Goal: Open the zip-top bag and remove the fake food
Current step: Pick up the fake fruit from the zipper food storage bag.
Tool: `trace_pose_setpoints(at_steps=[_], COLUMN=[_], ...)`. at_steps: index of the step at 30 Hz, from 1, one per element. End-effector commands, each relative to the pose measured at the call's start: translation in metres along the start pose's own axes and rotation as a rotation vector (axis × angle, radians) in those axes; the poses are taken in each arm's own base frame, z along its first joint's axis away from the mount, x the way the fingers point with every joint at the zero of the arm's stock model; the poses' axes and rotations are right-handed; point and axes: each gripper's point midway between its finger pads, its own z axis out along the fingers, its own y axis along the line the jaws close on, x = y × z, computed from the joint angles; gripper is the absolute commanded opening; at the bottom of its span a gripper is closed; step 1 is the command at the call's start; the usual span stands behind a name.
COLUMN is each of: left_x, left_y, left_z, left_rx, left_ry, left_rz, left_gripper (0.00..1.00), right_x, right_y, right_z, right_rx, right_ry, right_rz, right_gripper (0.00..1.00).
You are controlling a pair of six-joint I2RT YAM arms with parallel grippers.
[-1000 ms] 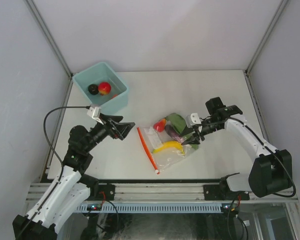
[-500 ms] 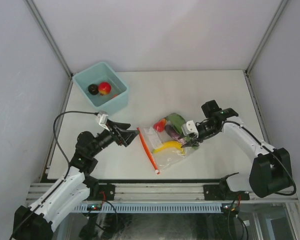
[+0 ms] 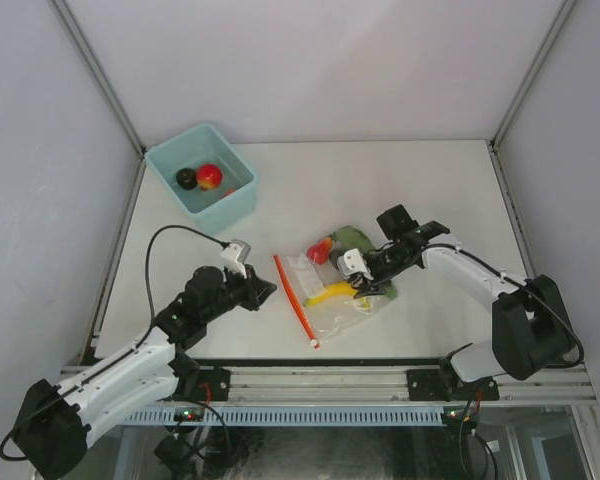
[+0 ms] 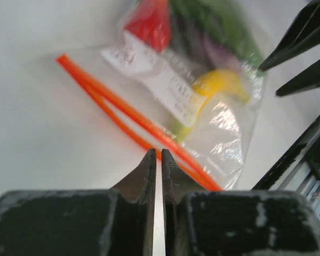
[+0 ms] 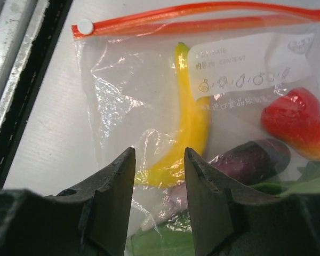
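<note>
**Table (image 3: 400,180), contents from 9 o'clock to 3 o'clock**

1. Teal bin (image 3: 235,205), one, at 10 o'clock from the bag. It holds two pieces of fake food: one dark round piece (image 3: 186,178) and one red apple (image 3: 210,176).
2. Left gripper (image 4: 156,152), one, at 9 o'clock of the bag. Its jaws are pressed almost together with only a thin slit between them. The tips stop a little short of the zip strip, and none of it is caught.
3. Zip-top bag (image 5: 122,96), one, lying flat near the table's middle toward 6 o'clock. Its orange-red zip strip (image 5: 128,20) is on the 9 o'clock edge. The strip shows as two orange lines that part over some of their length, so the mouth is judged partly open at most.
4. Fake food inside the bag:
   - one yellow banana (image 5: 194,122)
   - one red piece (image 5: 296,120)
   - one purple eggplant (image 5: 250,160)
   - green pieces (image 3: 355,240), number not clear
5. Right gripper (image 5: 159,154), one, at 3 o'clock of the bag. Its jaws are spread above the banana's end and hold nothing. Contact with the plastic cannot be told.

**Progress, as judged:** early to middle. Two pieces are out of the bag. At least four remain inside, and the bag is not yet fully open.
</note>
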Motion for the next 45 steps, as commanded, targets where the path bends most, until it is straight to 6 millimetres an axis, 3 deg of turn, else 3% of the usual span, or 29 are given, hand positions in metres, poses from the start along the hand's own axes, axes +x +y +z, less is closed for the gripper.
trace_pose_setpoints(at_steps=[1,7,20,33,45], left_x=[0.019,0.043,0.05,0.059,0.065], left_y=[0.021,0.022,-0.011,-0.039,-0.045], left_z=[-0.003,0.011,0.056,0.076,0.085], left_rx=[-0.155,-0.16,0.0,0.134,0.178], left_ry=[0.073,0.15,0.149,0.101,0.066], left_rz=[-0.011,-0.003,0.202,0.374,0.531], left_gripper=[0.09,0.07,0.11,0.22,0.44], right_x=[0.012,0.027,0.053,0.06,0.057], right_y=[-0.016,-0.02,-0.019,-0.015,-0.012], right_z=[0.006,0.012,0.018,0.024,0.028], right_rx=[0.049,0.059,0.037,-0.012,-0.043], right_ry=[0.069,0.141,0.242,0.257,0.235], right_rz=[0.035,0.076,0.131,0.171,0.198], right_gripper=[0.42,0.42,0.4,0.37,0.34])
